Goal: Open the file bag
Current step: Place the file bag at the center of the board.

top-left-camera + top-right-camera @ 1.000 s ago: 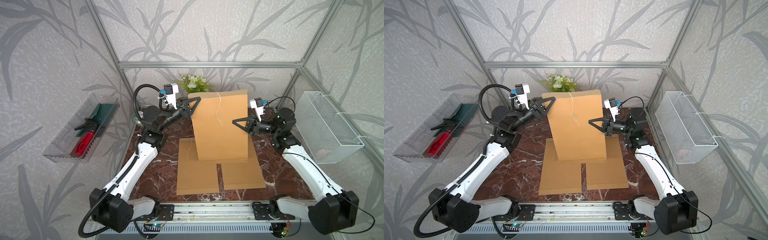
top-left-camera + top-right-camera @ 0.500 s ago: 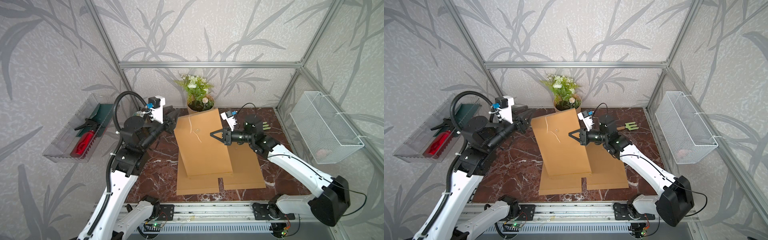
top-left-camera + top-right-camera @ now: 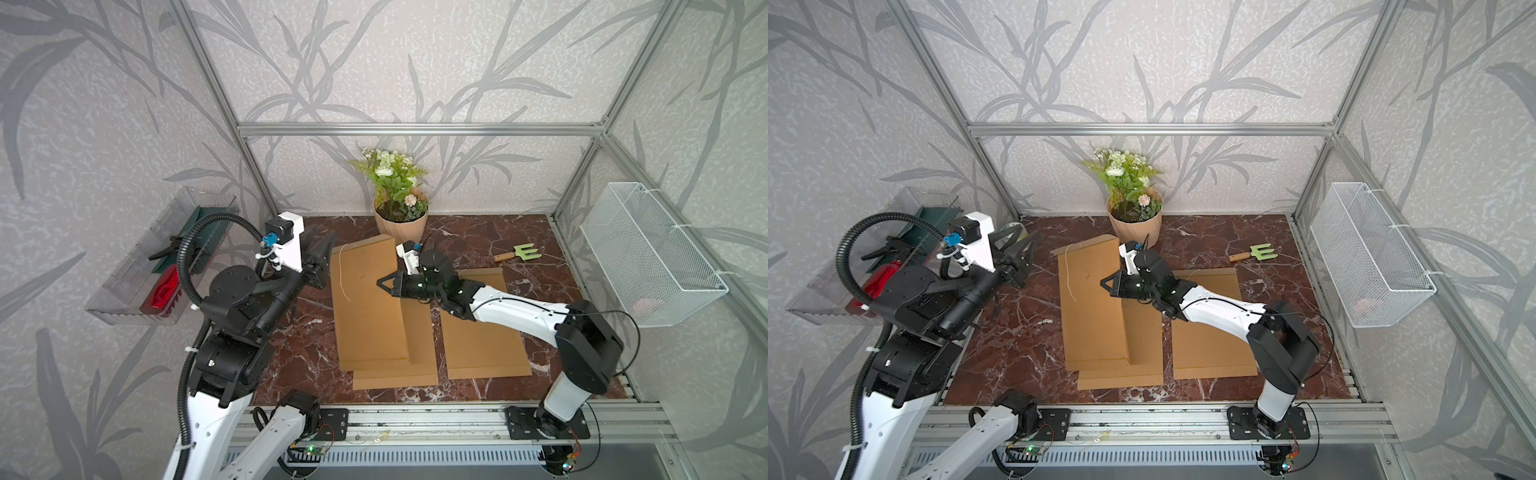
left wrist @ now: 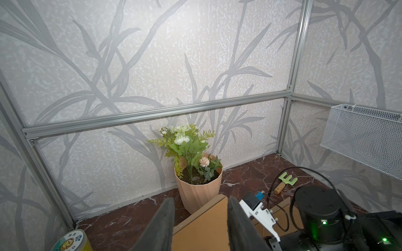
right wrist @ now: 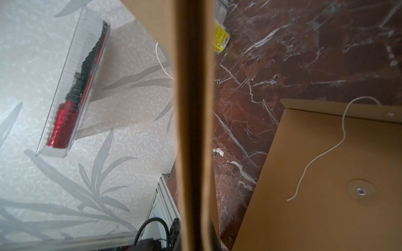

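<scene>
No text fully legible, blue characters on round tin lid too small, yellow label print blurred

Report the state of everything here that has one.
left gripper: open, empty.
right gripper: shut on the top bag's edge.
top bag: held up off the table, string hanging loose.
bottom bag: flat, partly covered.
side bag: flat, string unwound.
pot: upright.
rake: lying flat.

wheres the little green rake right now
In both top views the green rake lies on the marble table at the back right, between the flower pot and the wire basket.
</scene>
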`<act>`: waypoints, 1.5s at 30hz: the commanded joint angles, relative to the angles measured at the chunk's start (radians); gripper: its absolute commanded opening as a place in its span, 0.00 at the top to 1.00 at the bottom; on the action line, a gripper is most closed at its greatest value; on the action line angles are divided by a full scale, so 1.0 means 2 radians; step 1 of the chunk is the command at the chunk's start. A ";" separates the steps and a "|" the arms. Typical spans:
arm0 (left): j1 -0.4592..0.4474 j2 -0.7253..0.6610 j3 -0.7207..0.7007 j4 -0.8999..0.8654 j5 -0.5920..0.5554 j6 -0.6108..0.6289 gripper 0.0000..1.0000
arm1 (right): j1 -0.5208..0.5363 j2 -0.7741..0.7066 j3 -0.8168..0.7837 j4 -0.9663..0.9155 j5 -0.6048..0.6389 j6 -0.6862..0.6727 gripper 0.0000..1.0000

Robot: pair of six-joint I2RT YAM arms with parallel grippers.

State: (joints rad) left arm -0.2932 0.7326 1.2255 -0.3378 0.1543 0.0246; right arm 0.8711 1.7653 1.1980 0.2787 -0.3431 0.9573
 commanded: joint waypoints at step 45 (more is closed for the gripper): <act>0.002 -0.005 -0.031 -0.006 0.032 -0.013 0.60 | 0.095 0.318 0.203 0.078 0.104 0.149 0.79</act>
State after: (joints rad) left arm -0.2932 0.7231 1.1748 -0.3473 0.2077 -0.0040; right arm 1.0653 2.3852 1.5921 0.4156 -0.1474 1.2530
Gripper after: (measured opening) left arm 0.407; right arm 0.204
